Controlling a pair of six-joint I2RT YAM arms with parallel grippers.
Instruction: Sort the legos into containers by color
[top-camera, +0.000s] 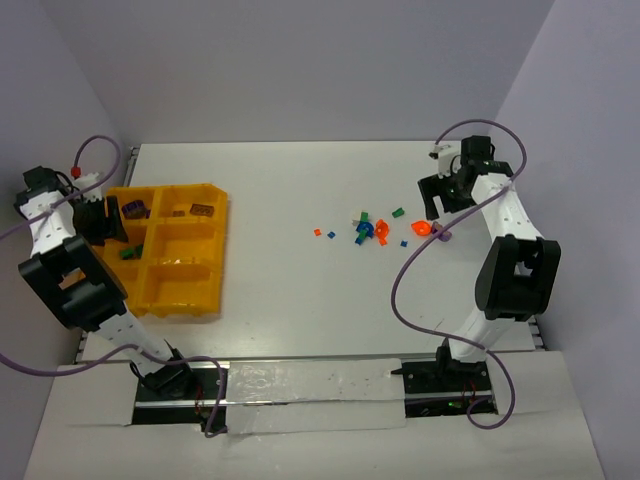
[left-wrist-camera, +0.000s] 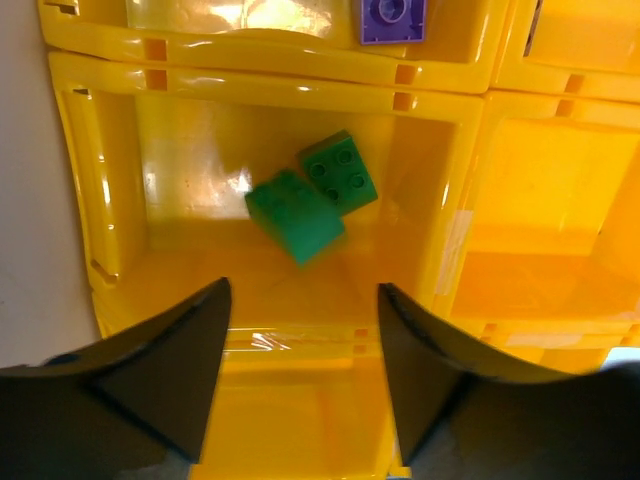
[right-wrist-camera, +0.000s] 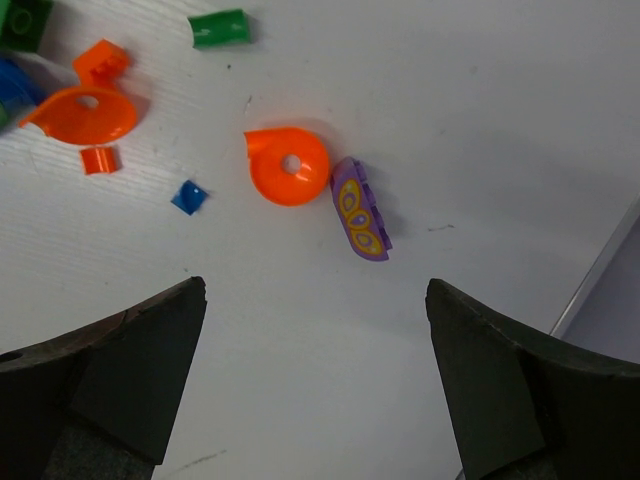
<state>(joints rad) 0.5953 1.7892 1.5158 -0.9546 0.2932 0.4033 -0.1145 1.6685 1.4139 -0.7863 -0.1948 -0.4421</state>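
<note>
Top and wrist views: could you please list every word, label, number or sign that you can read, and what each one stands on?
No readable text in any view.
On the purple piece: a yellow oval pattern only, no letters or numbers.
On the studs of the green brick: any embossing is too small to read.
On the tray: no label shows.

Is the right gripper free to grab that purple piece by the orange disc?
Probably yes: the right gripper hangs open above the purple piece, nothing covers it, though the orange disc crowds one side.
</note>
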